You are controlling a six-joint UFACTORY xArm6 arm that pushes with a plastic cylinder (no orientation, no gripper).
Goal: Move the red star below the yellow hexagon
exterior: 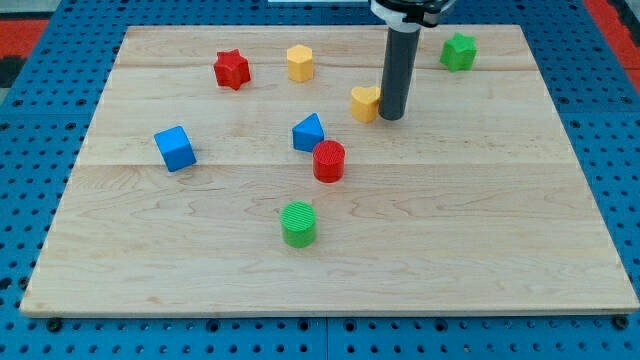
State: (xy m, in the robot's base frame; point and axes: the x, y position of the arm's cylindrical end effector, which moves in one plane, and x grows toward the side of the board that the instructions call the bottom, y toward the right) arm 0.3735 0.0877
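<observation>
The red star (pixel 231 69) lies near the view's top left on the wooden board (pixel 470 230). The yellow hexagon (pixel 299 62) sits to its right, about level with it and a short gap apart. My tip (pixel 390 116) rests on the board right of centre near the top, well to the right of both. It touches the right side of a second yellow block (pixel 364 102).
A green star-like block (pixel 458 51) sits at the top right. A blue triangular block (pixel 308 132) and a red cylinder (pixel 328 161) sit close together at the centre. A blue cube (pixel 175 148) is at the left, a green cylinder (pixel 298 223) lower centre.
</observation>
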